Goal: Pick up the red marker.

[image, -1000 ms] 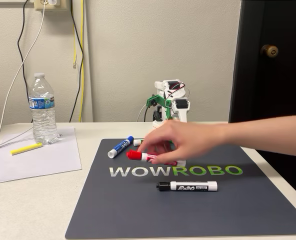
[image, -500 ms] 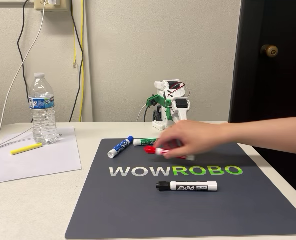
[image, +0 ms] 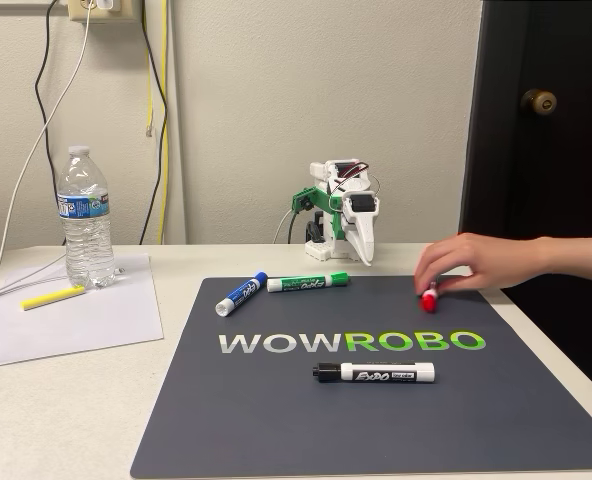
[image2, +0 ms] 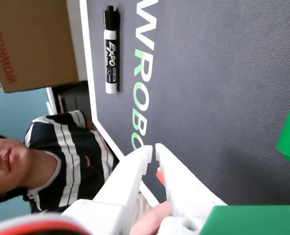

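The red marker (image: 430, 298) lies at the right side of the dark mat (image: 276, 420), its red end facing the fixed camera. A person's hand (image: 471, 262) rests on it and covers most of the barrel. My gripper (image: 365, 258) hangs folded at the back of the mat, left of the hand and apart from the marker. In the wrist view my gripper (image2: 153, 148) is shut, its white fingers (image2: 135, 171) holding nothing. A red sliver (image2: 159, 176) shows just behind them, beside the person's hand (image2: 152, 220).
A green marker (image: 308, 283), a blue marker (image: 241, 294) and a black Expo marker (image: 374, 373) lie on the mat. A water bottle (image: 84, 218), a yellow highlighter (image: 52, 297) and white paper (image: 66, 320) sit at the left. A cardboard box (image2: 32, 44) stands beyond the mat.
The hand carried the red marker from the mat's middle to its right side, uncovering the green marker. My arm stayed folded at the back.
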Action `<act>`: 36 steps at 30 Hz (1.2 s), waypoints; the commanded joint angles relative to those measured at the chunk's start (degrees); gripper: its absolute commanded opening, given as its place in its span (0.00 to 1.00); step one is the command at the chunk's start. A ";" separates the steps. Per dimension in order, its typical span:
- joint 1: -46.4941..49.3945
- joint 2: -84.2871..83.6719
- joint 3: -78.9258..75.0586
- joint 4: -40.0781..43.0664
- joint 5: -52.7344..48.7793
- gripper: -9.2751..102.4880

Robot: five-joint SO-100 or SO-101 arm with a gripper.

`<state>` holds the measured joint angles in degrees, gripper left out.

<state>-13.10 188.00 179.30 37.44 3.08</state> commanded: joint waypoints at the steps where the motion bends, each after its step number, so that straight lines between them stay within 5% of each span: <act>1: 0.00 -1.93 -5.36 -0.09 0.00 0.09; 15: 0.88 -28.74 -30.94 5.62 -4.04 0.09; 27: 0.44 -35.07 -38.32 7.03 -5.45 0.09; 36: -1.41 -47.72 -51.50 13.10 -10.90 0.16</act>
<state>-13.71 143.61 134.30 48.08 -6.24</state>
